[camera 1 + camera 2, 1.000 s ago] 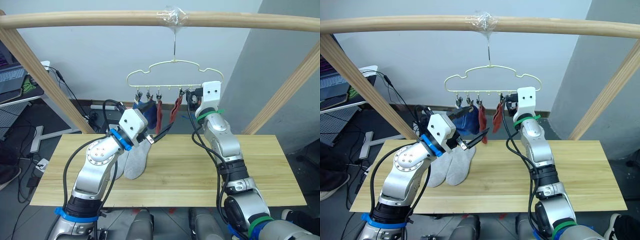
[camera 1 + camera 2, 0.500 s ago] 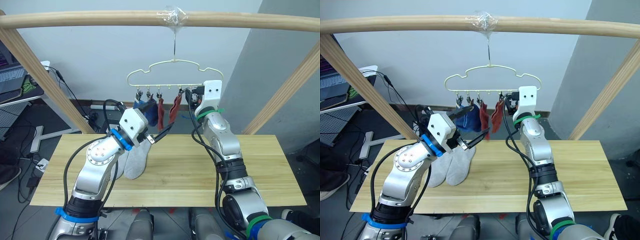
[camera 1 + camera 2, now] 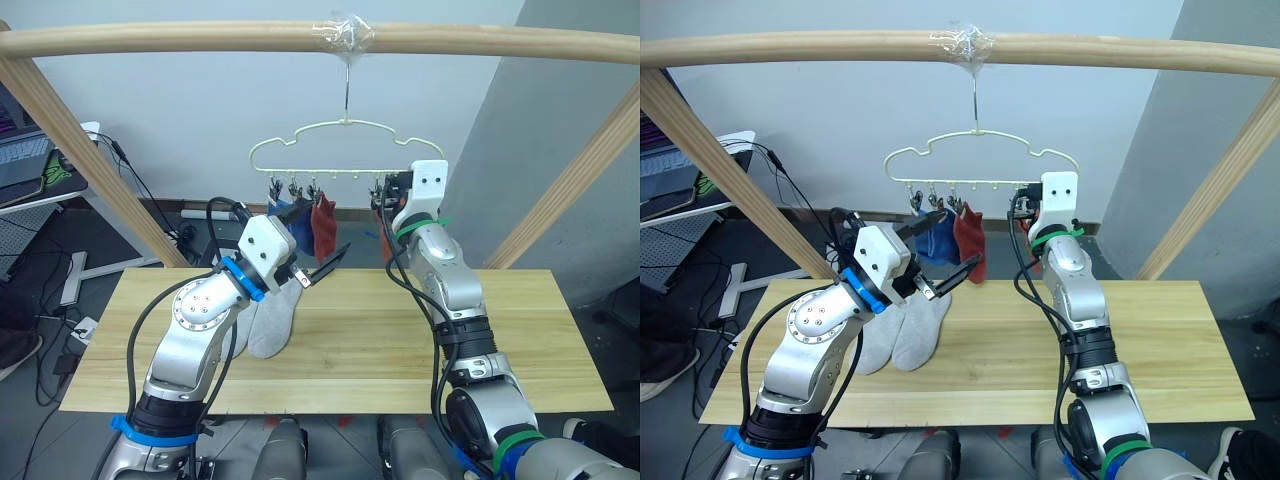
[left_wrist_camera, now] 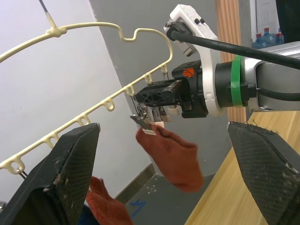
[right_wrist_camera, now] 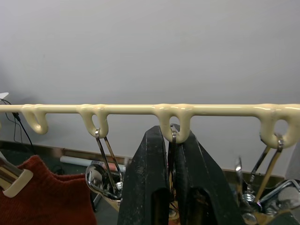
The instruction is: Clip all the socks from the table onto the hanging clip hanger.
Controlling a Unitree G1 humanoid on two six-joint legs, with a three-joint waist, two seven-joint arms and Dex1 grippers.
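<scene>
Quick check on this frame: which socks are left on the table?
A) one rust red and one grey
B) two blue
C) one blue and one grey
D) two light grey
D: the two light grey socks lie side by side on the table under the left gripper, while the blue and rust red socks hang from the clip hanger.

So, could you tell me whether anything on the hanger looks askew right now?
No: the clip hanger hangs level while the right gripper pinches a clip holding a rust red sock.
</scene>
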